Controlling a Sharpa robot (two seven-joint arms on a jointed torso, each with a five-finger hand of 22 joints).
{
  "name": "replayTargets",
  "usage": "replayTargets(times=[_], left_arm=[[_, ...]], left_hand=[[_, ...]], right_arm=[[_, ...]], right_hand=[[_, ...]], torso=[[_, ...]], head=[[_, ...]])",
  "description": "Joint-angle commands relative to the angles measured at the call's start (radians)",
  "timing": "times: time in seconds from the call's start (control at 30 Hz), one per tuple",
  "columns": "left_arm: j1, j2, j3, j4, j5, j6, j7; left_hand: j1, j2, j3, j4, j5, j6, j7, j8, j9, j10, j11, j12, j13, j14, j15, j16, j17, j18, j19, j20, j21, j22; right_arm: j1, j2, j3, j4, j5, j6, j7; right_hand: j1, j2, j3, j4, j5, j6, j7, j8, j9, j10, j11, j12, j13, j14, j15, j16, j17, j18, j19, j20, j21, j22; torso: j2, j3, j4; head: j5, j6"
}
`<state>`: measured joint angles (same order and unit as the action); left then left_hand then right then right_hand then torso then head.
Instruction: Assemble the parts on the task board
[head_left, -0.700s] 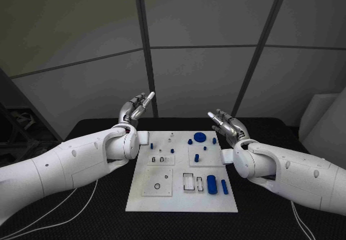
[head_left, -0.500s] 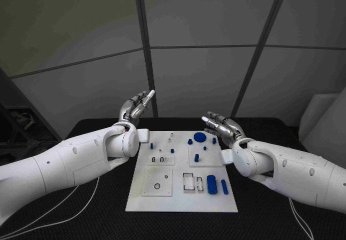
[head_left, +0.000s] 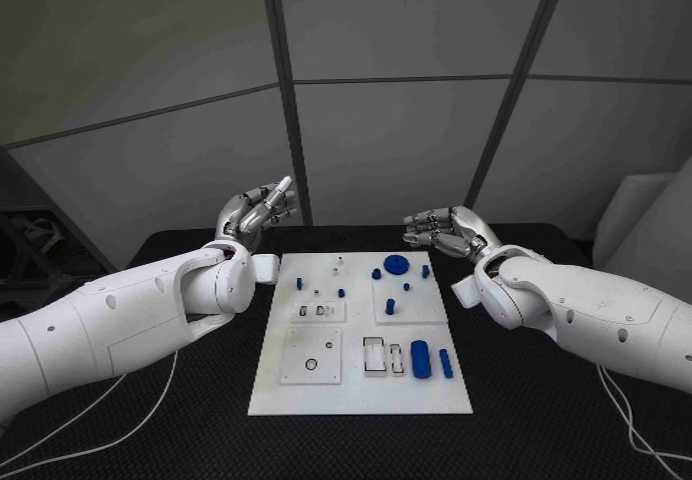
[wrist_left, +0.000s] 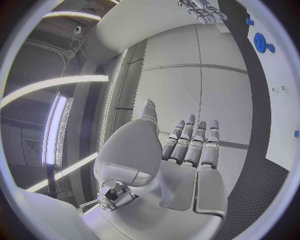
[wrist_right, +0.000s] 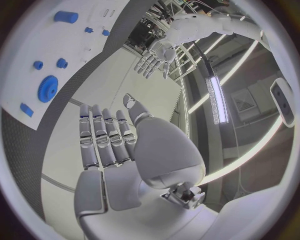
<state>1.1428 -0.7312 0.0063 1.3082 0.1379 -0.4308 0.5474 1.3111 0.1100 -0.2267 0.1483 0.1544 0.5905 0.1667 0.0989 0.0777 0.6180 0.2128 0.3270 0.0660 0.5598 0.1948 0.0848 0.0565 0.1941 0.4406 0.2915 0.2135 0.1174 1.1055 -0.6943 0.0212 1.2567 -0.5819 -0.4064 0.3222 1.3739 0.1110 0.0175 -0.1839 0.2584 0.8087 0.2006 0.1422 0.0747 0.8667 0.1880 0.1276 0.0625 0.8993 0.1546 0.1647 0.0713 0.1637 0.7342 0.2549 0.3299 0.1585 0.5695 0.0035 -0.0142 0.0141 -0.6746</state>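
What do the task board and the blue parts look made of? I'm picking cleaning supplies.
Task board: looks like matte white plastic or painted sheet; flat, even, no glare. Blue gear-like part and blue cylinder: probably matte plastic, perhaps printed; uniform saturated colour, no metallic shine. Neither is certain from the look alone.

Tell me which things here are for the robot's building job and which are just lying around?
For the job:
task board
blue gear
big blue cylinder
slim blue bar
left hand, empty
right hand, empty

Just lying around:
white cables
black table
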Motion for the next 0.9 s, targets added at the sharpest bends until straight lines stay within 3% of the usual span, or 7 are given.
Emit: replayTargets(times=[0.03, 0.13, 0.2, 0.4, 0.57, 0.73, 0.9], left_arm=[[0.003, -0.024, 0.001, 0.034, 0.003, 0.033, 0.005], [0.004, -0.046, 0.001, 0.068, 0.001, 0.034, 0.006], [0.005, -0.062, 0.001, 0.091, -0.006, 0.034, 0.005], [0.008, -0.113, 0.001, 0.171, -0.038, 0.044, -0.008], [0.009, -0.149, 0.002, 0.241, -0.048, 0.064, -0.015], [0.01, -0.183, 0.003, 0.306, -0.051, 0.067, -0.018], [0.011, -0.2, 0.004, 0.347, -0.052, 0.066, -0.021]], left_hand=[[0.016, 0.002, -0.002, -0.019, 0.005, 0.093, 0.088, 0.022, 0.013, 0.043, 0.008, 0.01, -0.001, 0.108, 0.005, 0.021, 0.007, -0.03, 0.114, -0.001, 0.062, 0.027], [0.031, 0.005, -0.003, -0.041, 0.007, 0.181, 0.086, 0.044, 0.025, 0.098, 0.011, 0.022, 0.0, 0.23, 0.004, 0.048, 0.014, -0.029, 0.175, -0.003, 0.098, 0.038], [0.043, 0.007, -0.004, -0.059, 0.007, 0.224, 0.076, 0.058, 0.031, 0.146, -0.002, 0.033, 0.001, 0.282, -0.006, 0.063, 0.016, -0.021, 0.218, -0.006, 0.123, 0.045], [0.073, 0.01, -0.015, -0.116, 0.015, 0.314, 0.048, 0.07, 0.034, 0.259, -0.038, 0.036, -0.002, 0.413, -0.044, 0.094, 0.017, -0.009, 0.321, -0.03, 0.179, 0.057], [0.082, 0.018, -0.023, -0.141, 0.016, 0.337, 0.043, 0.06, 0.029, 0.289, -0.045, 0.02, -0.003, 0.458, -0.057, 0.098, 0.018, -0.01, 0.354, -0.043, 0.196, 0.058], [0.083, 0.018, -0.025, -0.147, 0.016, 0.34, 0.043, 0.057, 0.027, 0.293, -0.045, 0.016, -0.003, 0.457, -0.056, 0.093, 0.017, -0.011, 0.355, -0.044, 0.196, 0.057], [0.083, 0.016, -0.029, -0.152, 0.015, 0.341, 0.044, 0.053, 0.025, 0.294, -0.044, 0.01, -0.003, 0.455, -0.055, 0.087, 0.015, -0.012, 0.356, -0.044, 0.195, 0.055]], right_arm=[[0.022, 0.0, 0.002, -0.006, -0.241, -0.018, -0.042], [0.042, 0.002, 0.002, -0.009, -0.319, -0.006, -0.083], [0.056, 0.004, 0.002, -0.012, -0.369, 0.006, -0.111], [0.094, 0.019, 0.002, -0.024, -0.561, 0.051, -0.208], [0.114, 0.026, 0.002, -0.003, -0.742, 0.085, -0.317], [0.129, 0.037, 0.002, 0.018, -0.889, 0.127, -0.401], [0.138, 0.053, 0.002, 0.021, -0.98, 0.172, -0.445]], right_hand=[[0.005, -0.011, 0.054, -0.094, 0.009, 0.151, -0.001, -0.009, -0.01, 0.171, -0.028, -0.035, -0.001, 0.184, -0.037, -0.005, -0.005, 0.013, 0.112, -0.039, 0.09, 0.032], [-0.005, -0.019, 0.063, -0.105, 0.003, 0.164, -0.003, -0.019, -0.009, 0.186, -0.031, -0.05, 0.0, 0.197, -0.039, -0.019, -0.005, 0.013, 0.117, -0.043, 0.106, 0.039], [-0.002, -0.031, 0.067, -0.107, -0.005, 0.178, -0.006, -0.022, -0.008, 0.201, -0.035, -0.057, 0.0, 0.209, -0.047, -0.026, -0.004, 0.018, 0.165, -0.053, 0.152, 0.061], [0.001, -0.058, 0.076, -0.107, -0.002, 0.238, -0.03, -0.023, -0.001, 0.286, -0.066, -0.056, 0.004, 0.329, -0.095, 0.001, 0.02, 0.017, 0.279, -0.097, 0.349, 0.168], [-0.017, -0.061, 0.109, -0.107, 0.0, 0.267, -0.054, -0.036, 0.001, 0.369, -0.102, -0.058, 0.006, 0.494, -0.146, 0.064, 0.07, 0.019, 0.354, -0.139, 0.501, 0.254], [-0.06, -0.086, 0.138, -0.106, -0.005, 0.273, -0.061, -0.061, -0.001, 0.383, -0.115, -0.068, 0.004, 0.595, -0.163, 0.126, 0.13, -0.03, 0.503, -0.157, 0.772, 0.614], [-0.089, -0.108, 0.148, -0.104, -0.01, 0.266, -0.055, -0.076, -0.002, 0.336, -0.108, -0.069, 0.0, 0.612, -0.162, 0.174, 0.169, -0.058, 0.574, -0.158, 0.896, 0.795]], torso=[[0.015, 0.0, 0.0068], [0.025, -0.0015, 0.012], [0.033, -0.0005, 0.0139], [0.065, -0.0043, 0.0165], [0.094, -0.009, 0.0239], [0.122, -0.0147, 0.0298], [0.139, -0.0187, 0.0352]], head=[[-0.002, 0.004], [-0.005, 0.007], [-0.007, 0.011], [-0.016, 0.022], [-0.026, 0.037], [-0.036, 0.051], [-0.043, 0.056]])
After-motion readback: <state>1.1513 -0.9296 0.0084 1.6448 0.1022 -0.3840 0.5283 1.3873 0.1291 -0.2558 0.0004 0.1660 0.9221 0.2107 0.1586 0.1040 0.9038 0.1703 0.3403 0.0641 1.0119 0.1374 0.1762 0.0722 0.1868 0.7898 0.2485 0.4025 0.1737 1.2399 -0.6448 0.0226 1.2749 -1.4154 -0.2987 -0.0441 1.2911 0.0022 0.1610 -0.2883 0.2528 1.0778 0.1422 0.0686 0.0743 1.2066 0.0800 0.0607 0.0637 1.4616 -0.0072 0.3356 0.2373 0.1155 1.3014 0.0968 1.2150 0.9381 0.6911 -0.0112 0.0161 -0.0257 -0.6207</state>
